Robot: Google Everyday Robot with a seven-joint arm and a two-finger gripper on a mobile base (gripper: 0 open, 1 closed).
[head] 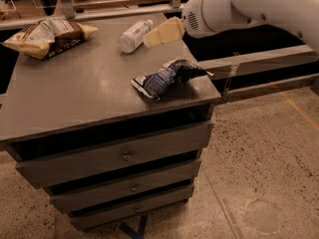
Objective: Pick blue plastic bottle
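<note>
The blue plastic bottle point(134, 35) lies on its side at the back middle of the grey cabinet top point(75, 93). It is small and clear, with a white cap and a pale label. My gripper point(162, 33), cream-coloured on the end of the white arm, hovers just to the right of the bottle, close to it, near the cabinet's back right part. It holds nothing that I can see.
A dark blue-and-white foil snack bag point(167, 76) lies near the front right edge of the cabinet. A yellow-and-brown chip bag point(47, 36) lies at the back left. Drawers point(124, 156) face the front. A low ledge point(264, 59) runs to the right over speckled floor.
</note>
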